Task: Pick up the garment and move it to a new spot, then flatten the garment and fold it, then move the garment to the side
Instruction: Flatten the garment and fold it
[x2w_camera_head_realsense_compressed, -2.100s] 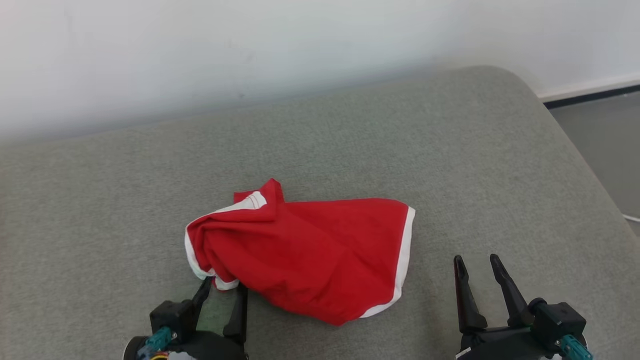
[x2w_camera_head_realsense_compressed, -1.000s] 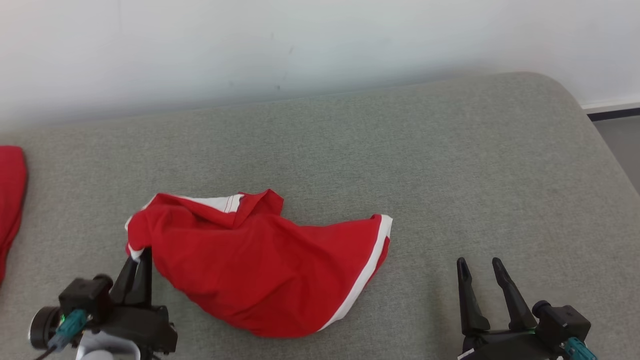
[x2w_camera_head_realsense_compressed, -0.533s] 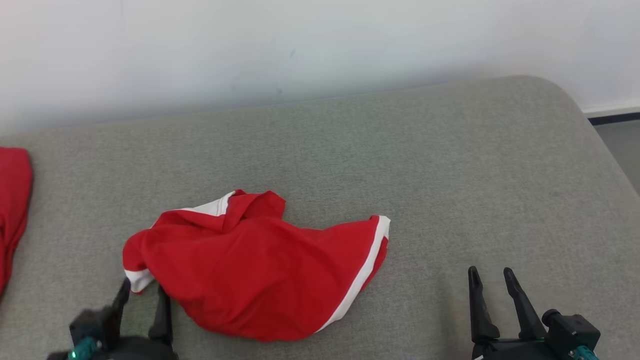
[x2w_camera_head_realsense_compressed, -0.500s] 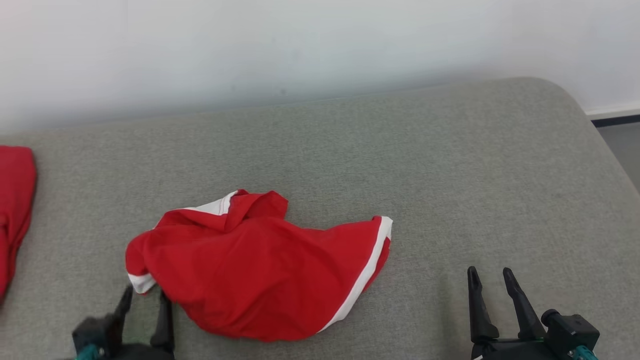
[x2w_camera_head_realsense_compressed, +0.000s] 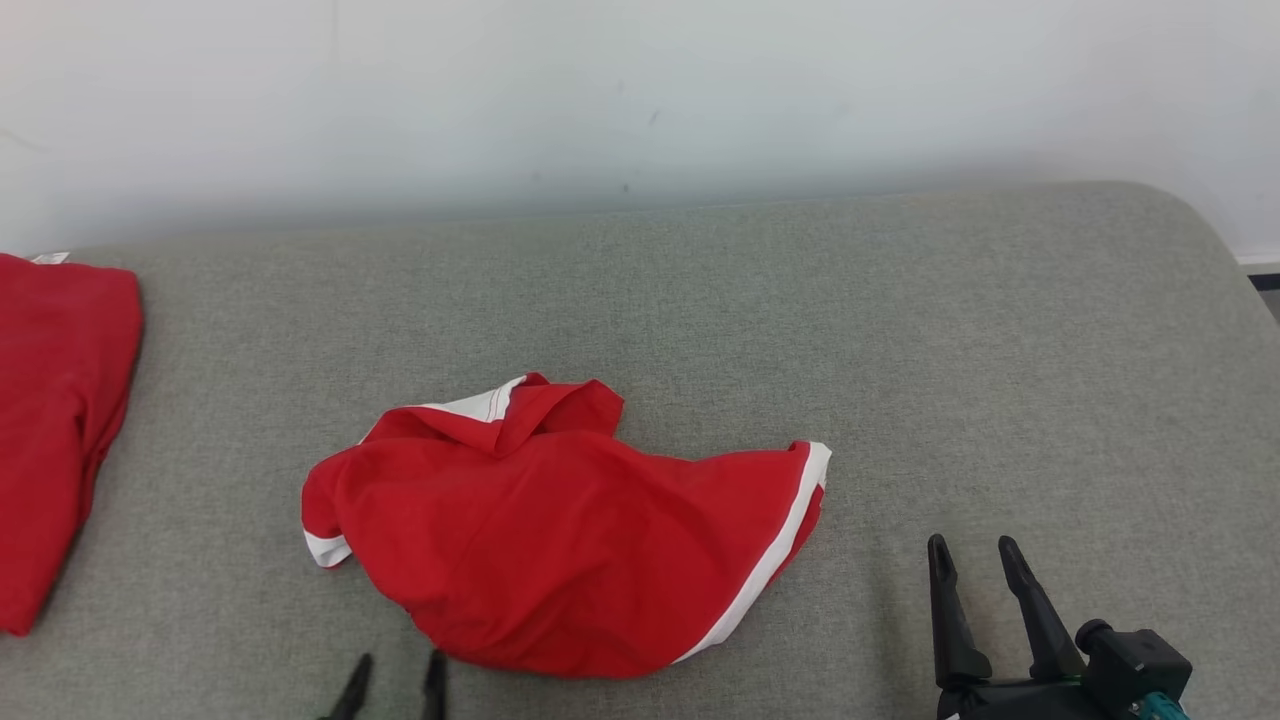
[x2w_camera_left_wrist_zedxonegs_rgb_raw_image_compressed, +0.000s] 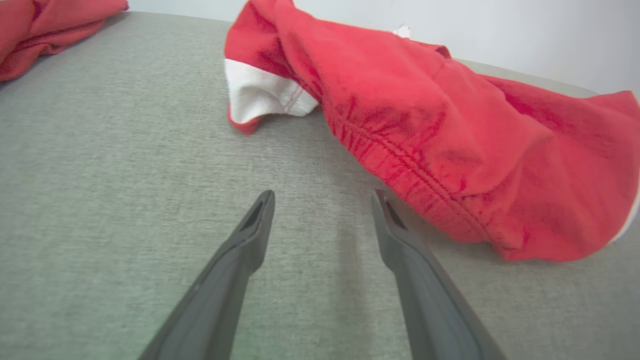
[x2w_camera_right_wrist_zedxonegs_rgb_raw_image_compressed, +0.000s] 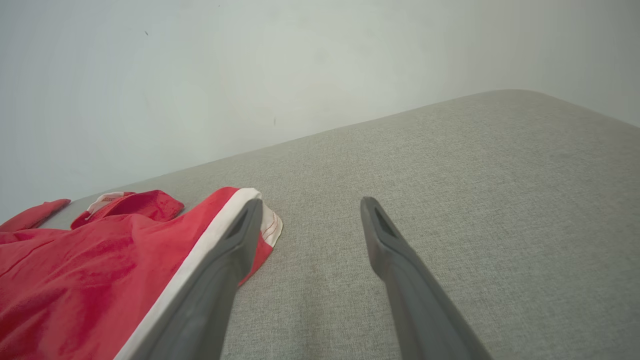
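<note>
Item 1. Red garment (x2w_camera_head_realsense_compressed: 560, 540): soft knit cloth, matte, with white ribbed bands at its openings. It lies crumpled in a low, rounded heap. One white-banded edge runs slantwise down its right end, a small white cuff curls under at its left end, and a folded white-edged flap stands up at the far side. The left wrist view shows a double-stitched seam across a bulging fold. It rests on the grey cushion, left of the middle and towards the near edge.

Item 2. Grey cushion (x2w_camera_head_realsense_compressed: 900, 330): a broad, flat upholstered pad in coarse woven fabric, with a rounded far right corner. Its far edge meets the wall.

Item 3. Second red cloth (x2w_camera_head_realsense_compressed: 60, 420): rumpled, lying in raised folds at the cushion's far left, well apart from item 1.

Item 4. Left gripper (x2w_camera_head_realsense_compressed: 397, 668): two dark, tapered fingers spread apart with nothing between them. The tips are just beside the garment's near edge, over bare cushion.

Item 5. Right gripper (x2w_camera_head_realsense_compressed: 970, 548): fingers likewise spread and empty, to the right of the garment's white-banded end and apart from it.

Item 6. Wall (x2w_camera_head_realsense_compressed: 640, 90): plain, pale and smooth.
</note>
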